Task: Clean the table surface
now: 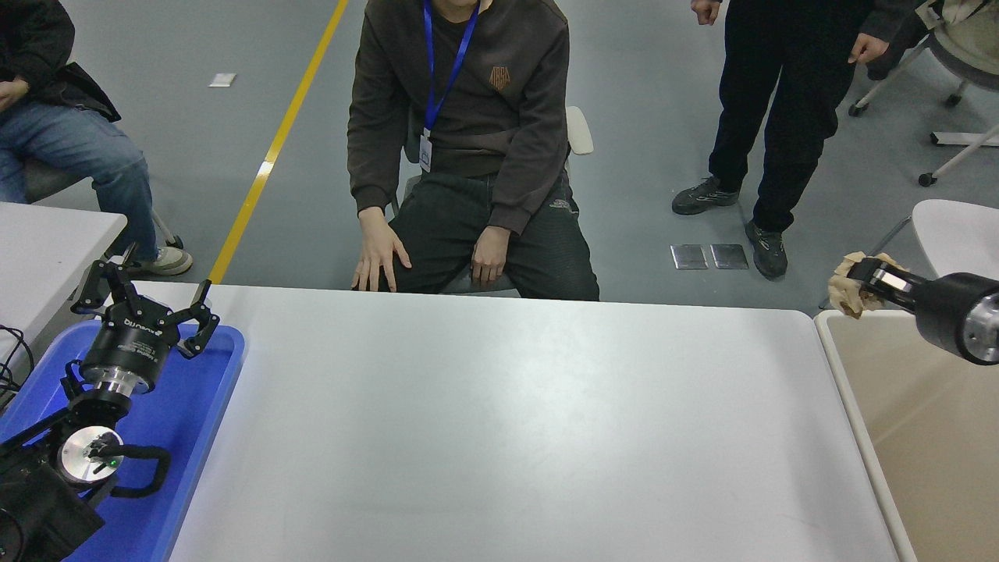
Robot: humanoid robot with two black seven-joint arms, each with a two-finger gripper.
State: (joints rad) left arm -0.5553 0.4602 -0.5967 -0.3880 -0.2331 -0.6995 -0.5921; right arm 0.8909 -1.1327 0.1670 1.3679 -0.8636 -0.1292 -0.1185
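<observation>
Counting one large white tabletop [507,421], one smaller white tabletop [47,250] at left edge, one beige bin [929,437] at right. Tallying two black grippers: left gripper [144,304] with fingers spread, over one blue plastic tray [187,437]; right gripper [858,277] clamped on one crumpled tan paper wad [845,290]. Logging three persons beyond far side: one seated centre [468,148] wearing one blue lanyard [446,62], one seated left [55,117], one standing right [780,101]. Noting two metal floor plates [709,256], one yellow floor line [277,140].
</observation>
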